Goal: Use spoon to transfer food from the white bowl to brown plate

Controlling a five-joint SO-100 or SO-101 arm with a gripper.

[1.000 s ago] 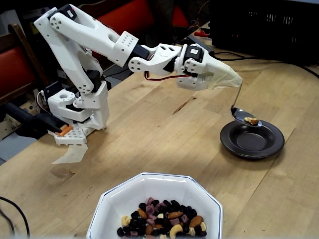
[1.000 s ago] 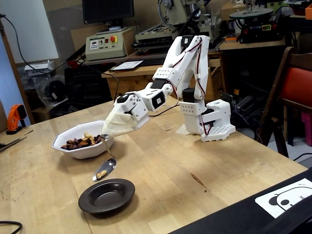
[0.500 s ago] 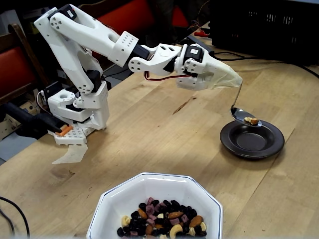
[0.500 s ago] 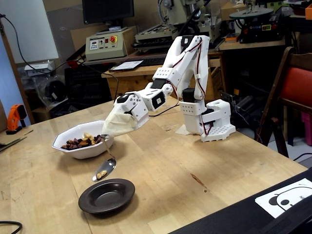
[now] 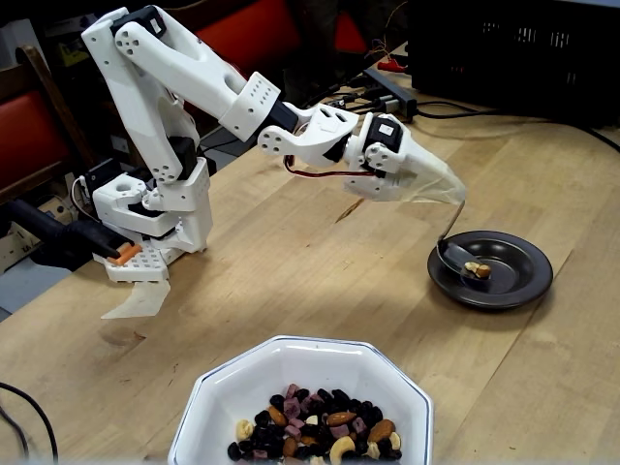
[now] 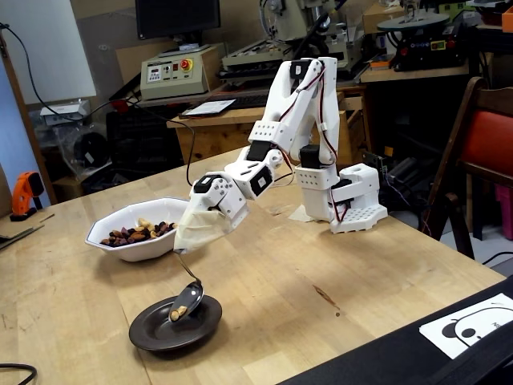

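My gripper is wrapped in a white cover, so its jaws are hidden. The spoon's thin handle sticks out of that cover and angles down. The spoon's oval bowl is lowered into the brown plate, tilted, with a few nuts at its tip. The white bowl holds the food, a trail mix. In a fixed view it stands at the front edge, in the other behind the plate on the left.
The arm's white base is clamped on the wooden table. A black crate and cables lie at the back. A black mat with a panda sticker covers the near right corner. An orange tool sits far left.
The gripper has dropped lower and tipped down. The spoon went from hovering above the plate's rim to resting inside the plate, still carrying nuts.
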